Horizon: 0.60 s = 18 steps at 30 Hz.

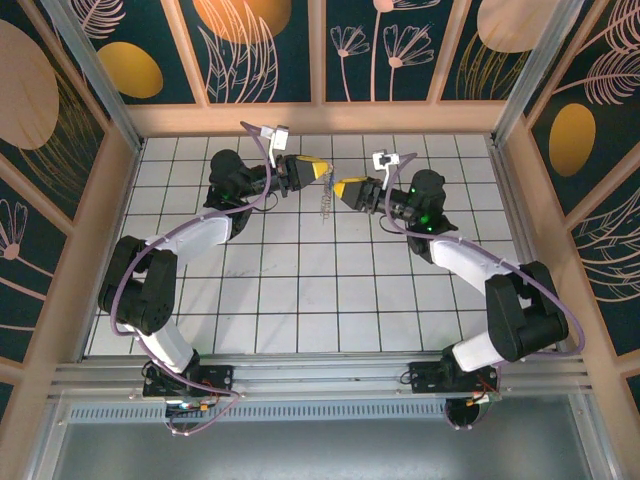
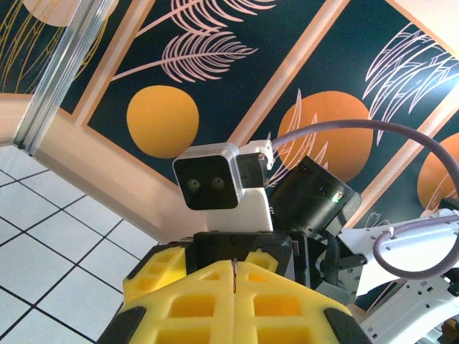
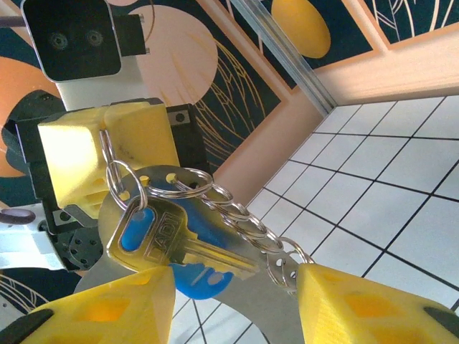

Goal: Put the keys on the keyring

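**A:** Starting from the right wrist camera, what's nearest?

**B:** The right fingers [image 3: 358, 308]. They stand well apart and nothing is clamped between them. The key [image 3: 179, 247] hangs in the gap between them, brass-coloured head uppermost and blade slanting down. As far as I can see, neither pad presses on it.

**A:** Is it on the keyring [image 3: 215, 195]?

**B:** It looks so. Just past the gap, one of the silvery rings passes through the hole in the key's head. From there a chain of small rings runs down to the tip of one right finger. I cannot tell whether it touches that tip or only lies just beside it.

**A:** And what carries the bundle?

**B:** The left fingers [image 3: 100, 154], beyond the key. They are closed tight and pinch a ring at the top of the cluster. From their own camera, a thin loop of wire shows in the seam between them. Everything dangles from that grip, above the tiled surface [image 3: 409, 179] farther off.

**A:** So what's done and what's left?

**B:** I'd judge the threading itself done, or very nearly. I cannot see whether the ring's coil has closed fully behind the key. What seems left is for the right arm to close on the bundle again, then back away without snagging the chain. After that the left could set the keyring down.
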Motion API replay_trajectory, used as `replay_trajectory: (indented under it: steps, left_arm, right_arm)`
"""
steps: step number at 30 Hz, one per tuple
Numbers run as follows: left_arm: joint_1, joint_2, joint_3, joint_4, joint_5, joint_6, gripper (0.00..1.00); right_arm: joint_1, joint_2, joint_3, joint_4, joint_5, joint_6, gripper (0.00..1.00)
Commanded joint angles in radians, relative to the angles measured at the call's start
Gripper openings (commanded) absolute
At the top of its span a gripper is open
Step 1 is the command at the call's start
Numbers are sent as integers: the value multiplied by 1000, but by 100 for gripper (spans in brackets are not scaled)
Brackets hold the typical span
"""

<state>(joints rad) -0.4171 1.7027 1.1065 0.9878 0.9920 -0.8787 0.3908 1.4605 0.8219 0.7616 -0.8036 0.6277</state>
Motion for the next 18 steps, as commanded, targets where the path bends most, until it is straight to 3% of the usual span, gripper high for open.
replay_trajectory:
  steps: [1,18]
  left_arm:
    - [-3,-28,3,66,16,-20,0]
    - [-3,-20,9,71,11,-19,0]
  right_arm:
    - [5,-37,18,-19,41,-51,49]
    - [48,-94,0,-132,79,-145,51]
